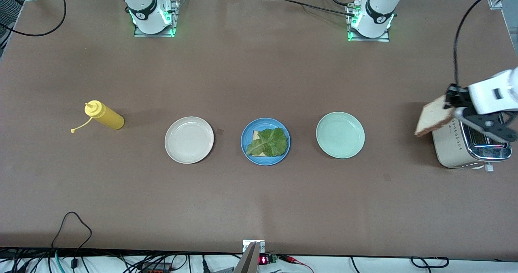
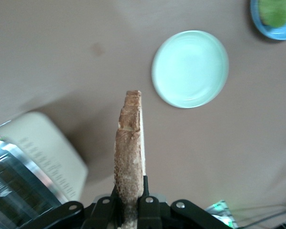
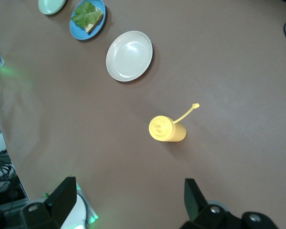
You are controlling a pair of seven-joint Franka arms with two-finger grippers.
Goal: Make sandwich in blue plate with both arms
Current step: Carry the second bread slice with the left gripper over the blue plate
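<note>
Left gripper (image 1: 450,103): clamped on a toast slice (image 1: 433,120), held over the toaster (image 1: 469,147).
Right gripper (image 3: 128,200): spread open off to the side of the mustard bottle (image 3: 167,129).
Blue plate (image 1: 246,143): lettuce (image 1: 268,142) laid on bread, between two other plates.

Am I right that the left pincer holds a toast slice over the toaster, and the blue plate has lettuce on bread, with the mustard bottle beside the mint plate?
Not quite. The front view shows the mustard bottle beside the beige plate, not the mint plate. The rest stands.

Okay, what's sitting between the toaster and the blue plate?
Only the mint-green plate, empty, sits between the toaster and the blue plate, seen in the front view.
</note>
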